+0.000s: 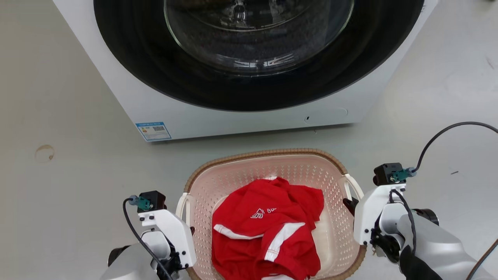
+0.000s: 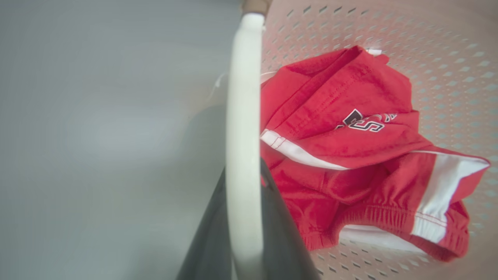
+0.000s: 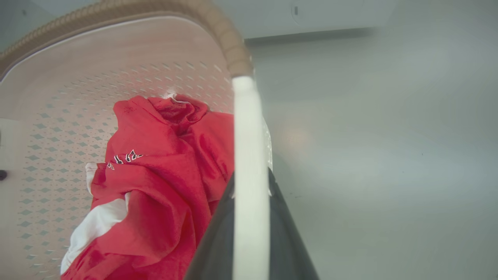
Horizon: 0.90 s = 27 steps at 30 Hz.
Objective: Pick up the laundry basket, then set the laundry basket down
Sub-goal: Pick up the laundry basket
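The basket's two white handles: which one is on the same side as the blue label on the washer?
The left handle, held by the left gripper; the blue label sits at the washer's lower left corner. The right handle lies opposite.

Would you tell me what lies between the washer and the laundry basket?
Just bare grey floor separates the washer and the laundry basket, in the head view.

This looks like a laundry spot, though whether in a home or a test room is unclear. A white front-loading washing machine [image 1: 233,120] with a round dark glass door [image 1: 256,35] and a blue label [image 1: 153,131] fills the top of the head view, standing on a bare pale grey floor [image 1: 58,97]. At lower centre, a laundry basket [image 1: 268,152] holds red clothing [image 1: 268,225].
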{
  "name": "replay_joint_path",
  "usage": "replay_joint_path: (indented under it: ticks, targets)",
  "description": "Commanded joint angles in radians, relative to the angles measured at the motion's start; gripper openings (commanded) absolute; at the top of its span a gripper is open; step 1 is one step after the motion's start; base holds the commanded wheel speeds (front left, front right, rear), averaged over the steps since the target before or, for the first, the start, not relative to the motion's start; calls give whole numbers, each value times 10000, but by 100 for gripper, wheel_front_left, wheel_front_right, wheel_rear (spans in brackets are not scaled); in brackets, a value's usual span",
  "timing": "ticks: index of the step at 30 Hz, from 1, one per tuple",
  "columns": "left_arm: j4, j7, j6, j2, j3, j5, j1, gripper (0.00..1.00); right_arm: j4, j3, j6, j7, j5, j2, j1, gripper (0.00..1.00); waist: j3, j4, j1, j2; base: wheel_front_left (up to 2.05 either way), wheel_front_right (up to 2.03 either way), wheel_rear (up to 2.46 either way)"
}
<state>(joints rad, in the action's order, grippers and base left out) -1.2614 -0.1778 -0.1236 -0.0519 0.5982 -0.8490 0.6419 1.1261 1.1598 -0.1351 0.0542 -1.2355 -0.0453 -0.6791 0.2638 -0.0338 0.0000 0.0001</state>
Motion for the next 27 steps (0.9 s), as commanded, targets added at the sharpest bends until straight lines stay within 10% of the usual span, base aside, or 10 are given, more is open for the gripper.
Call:
replay_joint_path:
  ticks: [1, 27]
  targets:
    - [-293, -48, 425, -1337, -278, -66, -318, 0, 482, -3, 44, -51, -95, 956, 172, 0, -477, -47, 0, -1, 0, 0, 0]
    - [-293, -1724, 779, -1529, -127, -375, -1488, 0, 1168, 616, 44, 724, -882, 956, 1354, 0, -2877, 84, 0, -1, 0, 0, 0]
